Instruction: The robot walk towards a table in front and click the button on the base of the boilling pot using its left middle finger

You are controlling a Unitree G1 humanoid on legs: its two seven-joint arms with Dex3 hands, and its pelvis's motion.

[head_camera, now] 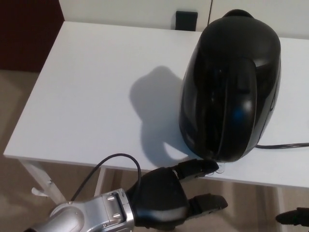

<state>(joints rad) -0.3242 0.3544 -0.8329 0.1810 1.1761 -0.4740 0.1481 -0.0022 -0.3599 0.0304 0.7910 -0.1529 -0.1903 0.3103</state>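
- The boiling pot [231, 87], black and glossy, stands on the white table [87, 96], toward the table's right side and close to its near edge.
- You cannot make out the pot's base as a separate part; the body overhangs it. The button [218, 167] appears as a small clear tab at the pot's near foot, just beside the table's front edge.
- Your left hand [164, 198] sits below and to the left of the pot, off the table's near edge. It holds nothing; its fingers [195, 168] are spread apart, one reaching up-right toward the pot, another lower one pointing right, clear of the pot.
- The upper finger's tip lies at the pot's foot, touching or all but touching the button. The view does not settle whether contact is made.
- The reaching finger's long axis runs from lower left to upper right, roughly in line with the button.
- Your right hand [294, 216] shows only as a dark sliver below the pot's right side, well apart from it. Its finger state cannot be told.
- A black cord [285, 144] runs right from the pot across the table.
- Judgement: the left hand is plainly the nearer; only a short press toward the pot's foot seems left.
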